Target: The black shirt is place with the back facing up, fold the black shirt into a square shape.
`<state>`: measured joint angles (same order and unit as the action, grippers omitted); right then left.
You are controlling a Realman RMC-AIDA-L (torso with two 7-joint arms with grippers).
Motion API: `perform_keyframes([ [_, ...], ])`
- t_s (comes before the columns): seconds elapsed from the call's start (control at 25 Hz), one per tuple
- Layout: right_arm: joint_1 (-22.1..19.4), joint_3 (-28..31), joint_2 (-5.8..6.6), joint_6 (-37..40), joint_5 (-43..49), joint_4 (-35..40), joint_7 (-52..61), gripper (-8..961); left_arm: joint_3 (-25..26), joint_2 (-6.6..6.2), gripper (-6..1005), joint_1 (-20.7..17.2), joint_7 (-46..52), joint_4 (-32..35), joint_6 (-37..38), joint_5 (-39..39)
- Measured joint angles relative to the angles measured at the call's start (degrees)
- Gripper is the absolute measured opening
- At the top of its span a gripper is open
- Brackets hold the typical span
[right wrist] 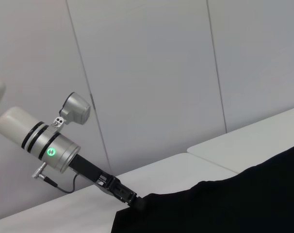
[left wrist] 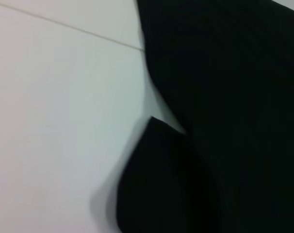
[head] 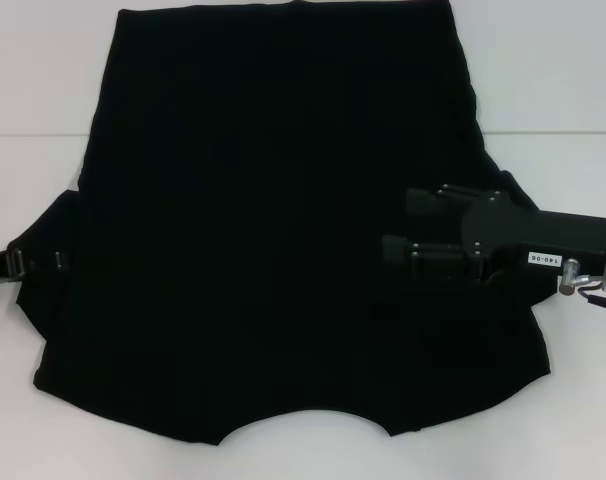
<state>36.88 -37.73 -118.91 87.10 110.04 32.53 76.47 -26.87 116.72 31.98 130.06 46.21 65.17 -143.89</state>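
Two grippers on the black shirt (head: 283,230): right gripper (head: 395,228) splayed over the table's right side, left gripper (head: 53,262) unreadable at the left sleeve, so I risk an uneven, bunching fold.

My right gripper (head: 398,228): matte black housing, white label "140-06", silver wrist collar, grey cable. My left gripper (right wrist: 137,202): black body, silver cylinder, green indicator ring, black cable.

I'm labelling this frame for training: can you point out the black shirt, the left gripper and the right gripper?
black shirt (head: 263,250): head view, middle of the spread fabric.
left gripper (head: 28,262): head view, at the shirt's left sleeve edge.
right gripper (head: 408,225): head view, between its fingers over the shirt's right side.
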Motion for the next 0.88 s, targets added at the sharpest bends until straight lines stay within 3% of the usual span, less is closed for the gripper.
perform_keyframes([
  [0.08, -0.1, 0.2, 0.00, 0.0, 0.0, 0.0, 0.0, 876, 0.1, -0.04, 882, 0.0, -0.2, -0.1, -0.6, -0.1],
  [0.4, -0.2, 0.6, 0.00, 0.0, 0.0, 0.0, 0.0, 876, -0.2, 0.16, 467, 0.1, 0.2, -0.6, -2.8, -2.9],
  [0.88, 0.0, 0.6, 0.09, 0.3, -0.2, 0.0, 0.0, 877, -0.1, 0.18, 181, 0.1, 0.3, -0.6, -3.7, -3.2],
])
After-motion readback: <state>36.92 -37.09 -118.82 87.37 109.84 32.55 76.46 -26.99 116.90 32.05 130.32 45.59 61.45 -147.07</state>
